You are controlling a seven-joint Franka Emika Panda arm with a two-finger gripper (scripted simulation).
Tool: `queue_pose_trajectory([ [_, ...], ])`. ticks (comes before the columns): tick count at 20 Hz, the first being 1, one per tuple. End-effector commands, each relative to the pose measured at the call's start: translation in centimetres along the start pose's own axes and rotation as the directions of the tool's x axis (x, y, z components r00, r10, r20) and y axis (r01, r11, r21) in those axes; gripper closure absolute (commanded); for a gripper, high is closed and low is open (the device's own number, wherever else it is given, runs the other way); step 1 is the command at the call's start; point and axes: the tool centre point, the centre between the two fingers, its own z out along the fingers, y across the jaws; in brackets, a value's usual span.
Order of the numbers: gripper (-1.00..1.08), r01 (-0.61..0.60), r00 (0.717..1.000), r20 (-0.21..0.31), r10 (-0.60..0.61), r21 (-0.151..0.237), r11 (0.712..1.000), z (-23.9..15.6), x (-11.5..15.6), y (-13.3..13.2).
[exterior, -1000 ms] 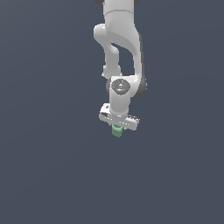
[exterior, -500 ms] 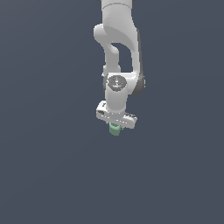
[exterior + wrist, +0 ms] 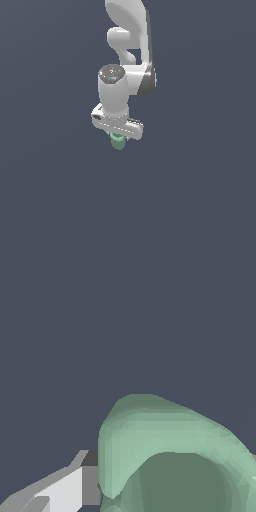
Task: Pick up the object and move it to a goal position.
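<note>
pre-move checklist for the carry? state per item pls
1. Mint-green cylinder sits under the gripper, between the jaws: ok.
2. Grip contact: in the wrist view one finger touches the cylinder wall; the other side is out of frame: cannot tell for both sides.
3. Cylinder attitude in the grasp: hollow end faces the wrist camera, no obvious tilt: ok.
4. Lifted off any surface: no surface or shadow visible in either view: cannot tell.
5. Path around the arm: plain dark background, no obstacle seen: ok.
6. Goal position: no marker visible in either view: cannot tell.
</note>
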Motion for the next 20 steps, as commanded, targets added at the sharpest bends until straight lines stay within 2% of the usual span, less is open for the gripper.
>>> queue_pose_trajectory([
  [1,1.08,0.0,1.0,0.0,0.0,0.001,1.0,-2.4,0.9,1.7],
  [12,1.08,-0.001,1.0,0.0,0.001,0.0,1.0,-12.9,5.4,9.0],
  [20,1.08,0.0,1.0,0.0,0.0,-0.001,1.0,-17.6,7.6,12.2],
])
